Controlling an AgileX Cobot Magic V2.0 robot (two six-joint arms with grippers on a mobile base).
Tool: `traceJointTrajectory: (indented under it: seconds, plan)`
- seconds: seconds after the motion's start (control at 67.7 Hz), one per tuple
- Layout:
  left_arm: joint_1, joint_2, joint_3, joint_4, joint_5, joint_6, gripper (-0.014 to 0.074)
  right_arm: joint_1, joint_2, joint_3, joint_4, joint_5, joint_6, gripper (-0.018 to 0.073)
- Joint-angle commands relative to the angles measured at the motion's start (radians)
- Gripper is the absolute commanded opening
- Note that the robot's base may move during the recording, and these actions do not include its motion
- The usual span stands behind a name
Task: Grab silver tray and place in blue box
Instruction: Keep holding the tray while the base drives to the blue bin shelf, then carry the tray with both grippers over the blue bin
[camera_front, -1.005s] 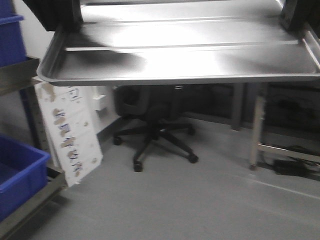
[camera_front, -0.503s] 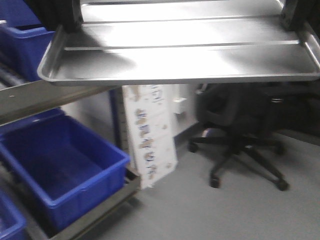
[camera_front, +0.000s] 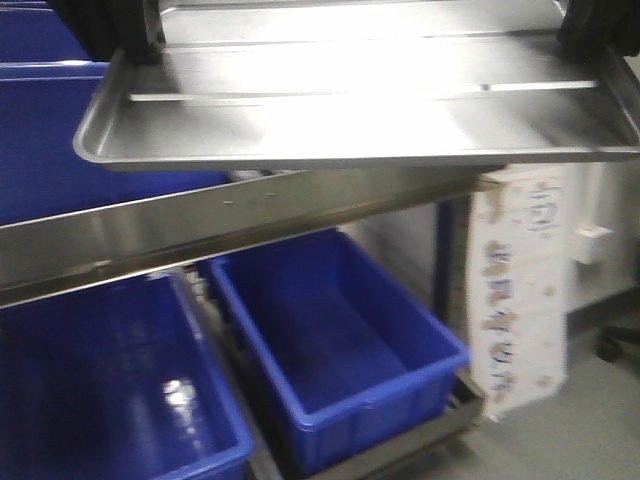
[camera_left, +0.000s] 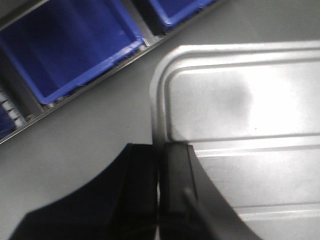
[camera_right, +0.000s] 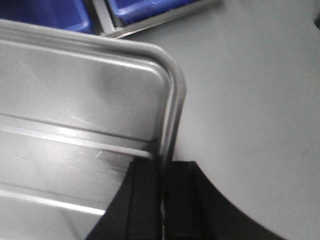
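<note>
Short of a steel rack (camera_front: 200, 225), left gripper (camera_left: 161, 150) and right gripper (camera_right: 162, 170) each pinch a short edge of the tray (camera_front: 350, 110), held level in the air. Carrying is in hand; next it likely needs lining up over the big blue box on the upper shelf, then lowering.

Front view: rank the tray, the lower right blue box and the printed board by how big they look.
1. Tray: largest, though it is nearest the camera and cut off by the frame.
2. Right blue box.
3. Printed board: smallest.
</note>
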Motion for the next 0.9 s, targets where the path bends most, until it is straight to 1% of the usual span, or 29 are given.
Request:
traceJointTrajectory:
  seconds: [0.0,0.887]
  plan:
    - [-0.006,-0.036,-0.029,0.051,0.069,0.029,-0.0105,-0.003,-0.025,-0.038,-0.062,-0.02,-0.023,0.0057]
    - [-0.006,-0.036,-0.029,0.051,0.069,0.029,-0.0105,-0.003,-0.025,-0.038,-0.062,-0.02,-0.023,0.0057]
